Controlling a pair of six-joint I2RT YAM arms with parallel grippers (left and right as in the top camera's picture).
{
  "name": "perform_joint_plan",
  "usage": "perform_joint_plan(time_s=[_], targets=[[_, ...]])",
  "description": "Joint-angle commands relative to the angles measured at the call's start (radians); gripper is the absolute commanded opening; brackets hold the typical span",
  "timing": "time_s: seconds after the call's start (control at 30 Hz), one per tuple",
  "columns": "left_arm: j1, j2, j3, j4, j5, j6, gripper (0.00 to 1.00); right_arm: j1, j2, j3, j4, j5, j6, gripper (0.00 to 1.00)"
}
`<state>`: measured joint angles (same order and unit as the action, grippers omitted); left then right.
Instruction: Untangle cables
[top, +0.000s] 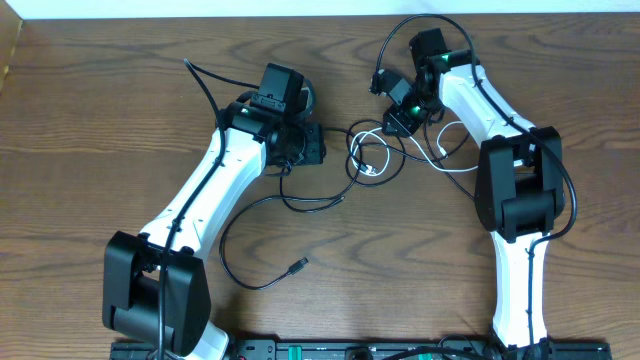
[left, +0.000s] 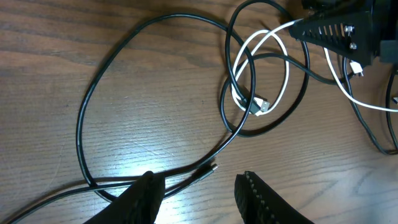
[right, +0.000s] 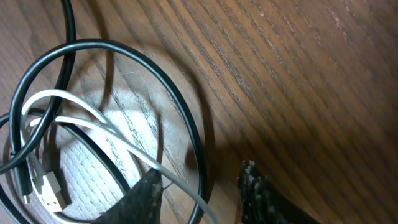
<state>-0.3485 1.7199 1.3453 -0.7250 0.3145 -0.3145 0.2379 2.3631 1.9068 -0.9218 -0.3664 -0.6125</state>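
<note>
A tangle of cables (top: 370, 155) lies between my two arms, with black loops and a white cable (left: 285, 81) threaded through them. One long black cable (top: 240, 275) trails toward the table's front and ends in a plug (top: 298, 264). My left gripper (left: 199, 194) is open just left of the tangle. A black cable's plug tip (left: 210, 168) lies on the table well below its fingers, and the left finger is high over that cable. My right gripper (right: 202, 194) stands low over the knot, its jaws apart, with the white cable (right: 93, 121) and a black loop (right: 181, 109) running through the gap.
The thicker black arm wires (top: 205, 85) arc over the table behind each arm. In the left wrist view, the right gripper's body (left: 336, 31) sits at the tangle's far side. Bare wooden tabletop (top: 90, 150) extends to the left.
</note>
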Motion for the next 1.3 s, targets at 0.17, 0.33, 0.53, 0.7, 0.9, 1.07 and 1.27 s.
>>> perform_joint_plan(time_s=[0.17,0.33,0.53,0.7,0.9,1.07,1.27], targets=[[-0.002,-0.006,-0.003,0.001,-0.01,-0.003,0.42,-0.002,0.013,-0.066,0.019,-0.002,0.018,0.2],[-0.007,-0.006,-0.003,0.002,-0.01,-0.003,0.43,-0.005,0.01,-0.048,0.021,-0.002,0.095,0.01],[-0.008,-0.006,-0.003,0.005,-0.01,-0.002,0.42,-0.014,-0.019,0.067,-0.076,-0.002,0.206,0.01],[-0.008,-0.006,-0.003,0.021,-0.01,-0.002,0.43,-0.023,-0.084,0.209,-0.202,-0.011,0.262,0.01],[-0.008,-0.006,-0.003,0.047,-0.01,-0.002,0.43,-0.023,-0.215,0.299,-0.278,-0.08,0.294,0.01],[-0.008,-0.006,-0.003,0.076,-0.01,-0.002,0.48,-0.023,-0.313,0.299,-0.311,-0.074,0.344,0.01],[-0.008,-0.006,-0.003,0.102,-0.01,-0.002,0.5,-0.031,-0.426,0.306,-0.314,-0.101,0.368,0.01]])
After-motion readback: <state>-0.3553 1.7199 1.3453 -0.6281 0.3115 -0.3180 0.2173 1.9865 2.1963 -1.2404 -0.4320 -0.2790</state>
